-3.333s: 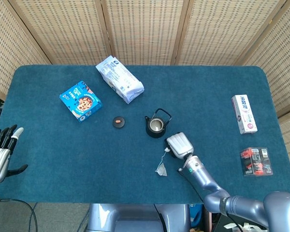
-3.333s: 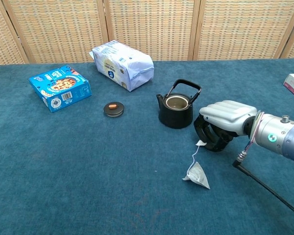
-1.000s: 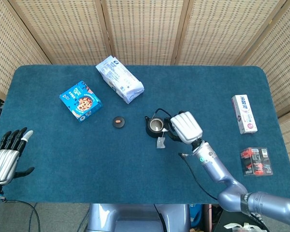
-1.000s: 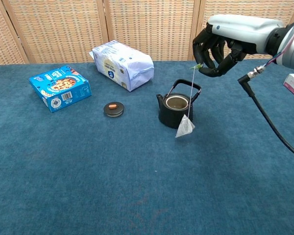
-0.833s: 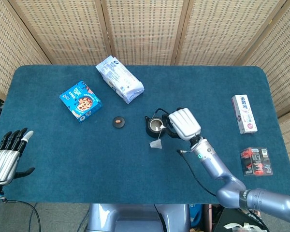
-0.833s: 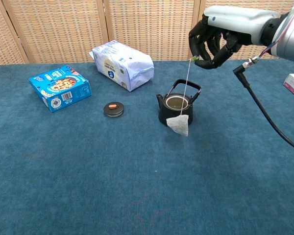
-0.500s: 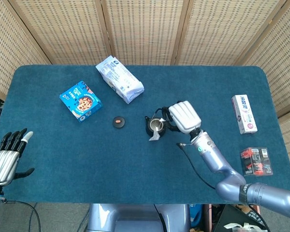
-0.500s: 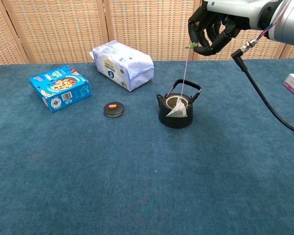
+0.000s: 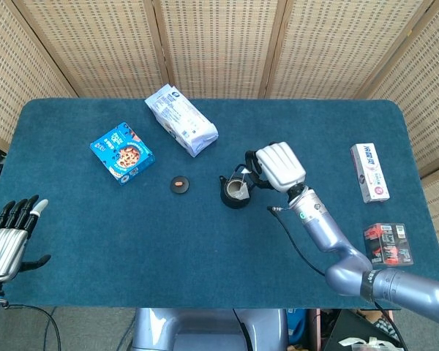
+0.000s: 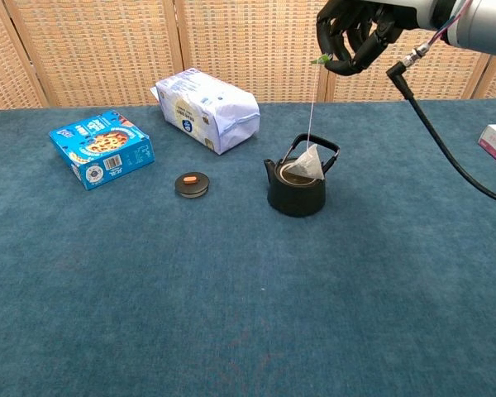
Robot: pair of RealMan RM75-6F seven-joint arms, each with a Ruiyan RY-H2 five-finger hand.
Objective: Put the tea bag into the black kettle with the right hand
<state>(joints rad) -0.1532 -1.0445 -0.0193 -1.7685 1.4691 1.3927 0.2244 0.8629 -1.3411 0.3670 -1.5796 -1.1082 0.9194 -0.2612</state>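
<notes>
One pale pyramid tea bag (image 10: 309, 163) dangles by its string over the black kettle (image 10: 297, 188), right hand (image 10: 352, 31) fingers pinching the tag

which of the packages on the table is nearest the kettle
The white bag behind and left of the black kettle; the blue box and white carton lie farther off.

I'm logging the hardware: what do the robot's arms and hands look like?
Right hand: glossy white back, black fingers. Right arm: smooth blue-grey metal, with a thin black cable running along it. Left hand: silvery ribbed back, black fingers, one fingertip white.
</notes>
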